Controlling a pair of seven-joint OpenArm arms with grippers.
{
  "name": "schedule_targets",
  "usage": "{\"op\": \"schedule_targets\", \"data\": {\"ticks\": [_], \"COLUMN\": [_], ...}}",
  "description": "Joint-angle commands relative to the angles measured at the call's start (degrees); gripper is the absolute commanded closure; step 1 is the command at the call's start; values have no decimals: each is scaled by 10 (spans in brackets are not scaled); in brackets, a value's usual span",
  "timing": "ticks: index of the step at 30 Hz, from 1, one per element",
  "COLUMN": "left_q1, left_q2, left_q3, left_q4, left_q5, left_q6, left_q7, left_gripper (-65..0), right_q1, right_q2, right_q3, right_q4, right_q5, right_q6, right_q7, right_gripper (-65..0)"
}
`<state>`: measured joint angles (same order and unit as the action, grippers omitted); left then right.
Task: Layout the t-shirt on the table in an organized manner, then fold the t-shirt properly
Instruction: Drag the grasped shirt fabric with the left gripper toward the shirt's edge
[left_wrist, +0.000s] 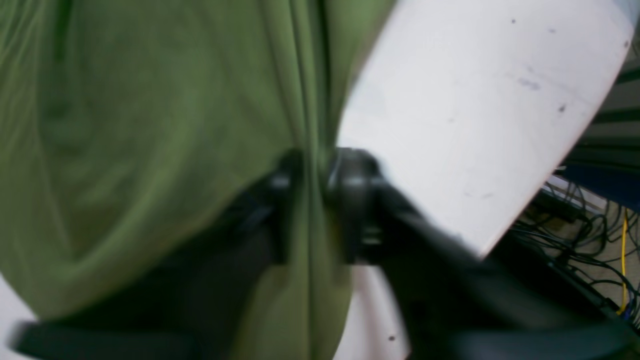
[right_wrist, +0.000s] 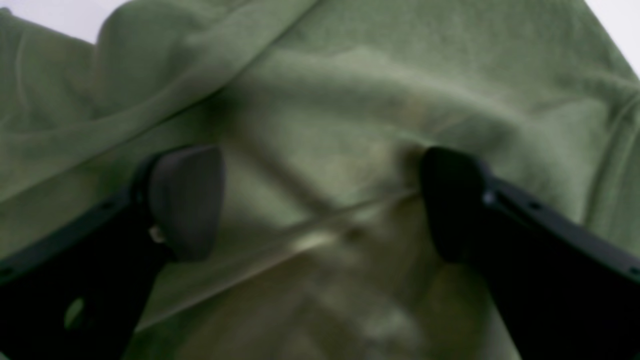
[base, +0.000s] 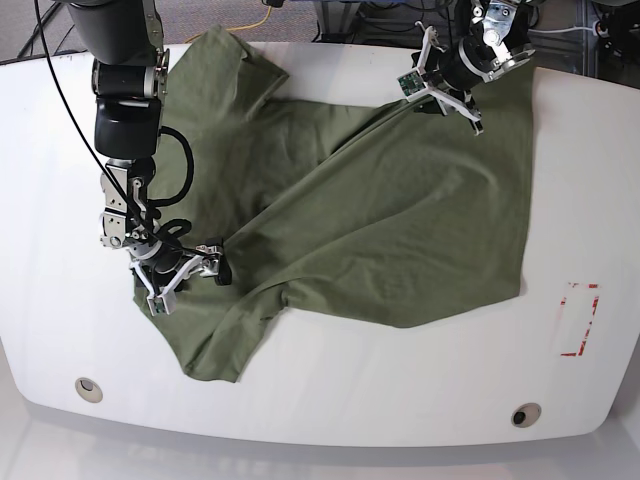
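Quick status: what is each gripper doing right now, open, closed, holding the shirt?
Left gripper: fingers close on either side of a fold of the t-shirt; grip cannot be told.
Right gripper: open, jaws spread above the t-shirt, holding nothing.

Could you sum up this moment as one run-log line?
stage: laying out | t-shirt: rumpled on table | left gripper: around a fold | right gripper: open over shirt

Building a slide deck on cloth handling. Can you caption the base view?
Olive t-shirt spread wrinkled across the white table, the right gripper and left gripper at opposite edges of it.
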<state>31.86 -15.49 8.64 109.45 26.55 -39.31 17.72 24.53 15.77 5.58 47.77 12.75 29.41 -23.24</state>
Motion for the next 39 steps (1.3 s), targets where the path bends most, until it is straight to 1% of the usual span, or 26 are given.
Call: {"op": "schedule_targets", "data": {"ticks": [1,4,6,12,16,21,24,28,30,32,35,36,39], "left_q1": [3,-9,-12,-31,-37,-57,-74,-98,-119,-142,-171,-179,-213], "left_q2": [-3,-3,-3,-5,-14,-13,-12,0,13,23,41,45,51], "left_q3": [0,0,0,-2,-12,-51,-91,-145,-183,-212,-252,-260,-281], "left_q4": [7,7,9,27,43,45,44,37,28,15,-10,-17,-47], "left_q5": [2,-3,-16,-57,-82,-118,-138,-175,-195,-199,-201,-201,-202], "left_q6": [-7,-7,-7,-7,-7,-7,-7,-7,-7,-7,-7,-7,-7], "left_q7": [7,7,7,8,8,8,8,8,8,8,17,21,40], "left_gripper": [-285,-358,-386,-393,-393,-393,-392,-392,-392,-392,-392,-392,-392], "right_q1": [7,1,-2,-10,-29,-60,-91,-142,-171,-193,-228,-237,-269], "right_q2": [12,12,12,12,12,10,10,7,-5,-18,-32,-34,-41], "right_q3": [3,11,24,56,65,67,69,84,95,104,119,122,144], "right_q4": [31,61,91,195,278,378,441,500,532,557,583,588,599], "right_q5": [-8,-8,-8,-8,-8,-8,-8,-8,-8,-15,-15,-15,-9], "right_q6": [-12,-12,-11,-9,-8,-8,-9,-12,-12,-12,-12,-12,-13], "right_q7": [-16,-29,-51,-133,-173,-222,-249,-252,-252,-252,-252,-252,-252], "right_gripper": [-614,-614,-614,-615,-617,-615,-614,-606,-566,-512,-452,-444,-472]}}
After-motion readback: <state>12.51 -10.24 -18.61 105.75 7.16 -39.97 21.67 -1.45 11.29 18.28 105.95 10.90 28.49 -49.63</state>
